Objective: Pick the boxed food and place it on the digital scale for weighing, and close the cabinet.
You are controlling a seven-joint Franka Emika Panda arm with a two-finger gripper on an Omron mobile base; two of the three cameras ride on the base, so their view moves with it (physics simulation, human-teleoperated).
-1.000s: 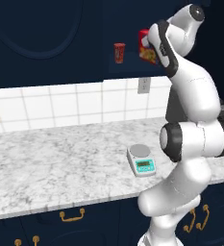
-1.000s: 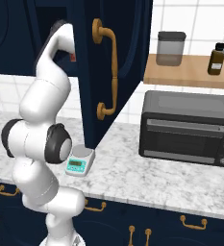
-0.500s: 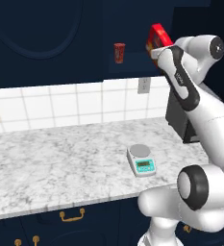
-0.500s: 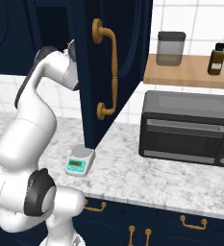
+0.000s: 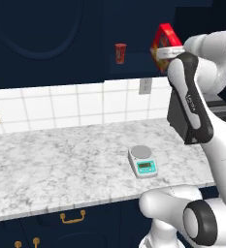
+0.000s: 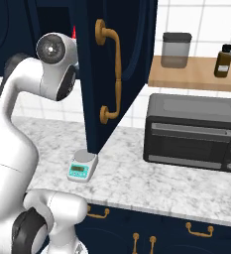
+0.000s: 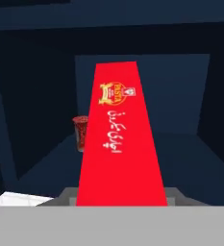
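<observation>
Lifted up and drawn out of the open cabinet [image 6: 114,74] since a second ago, the boxed food [image 5: 164,44] is clamped in the gripper [image 5: 171,50], high right of the digital scale [image 5: 142,162], weighing and door-closing undone.

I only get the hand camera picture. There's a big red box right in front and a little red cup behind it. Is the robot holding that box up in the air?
Observer: Yes. In the left base view the boxed food sits tilted in the shut gripper, high up by the open cabinet, well above the counter.
Operator: Where's the scale thing it goes on?
Observer: The digital scale sits on the counter far below the box, with nothing on its plate.
Operator: Is the cabinet door shut?
Observer: No, the right base view shows the door swung wide open, hanging over the scale.
</observation>
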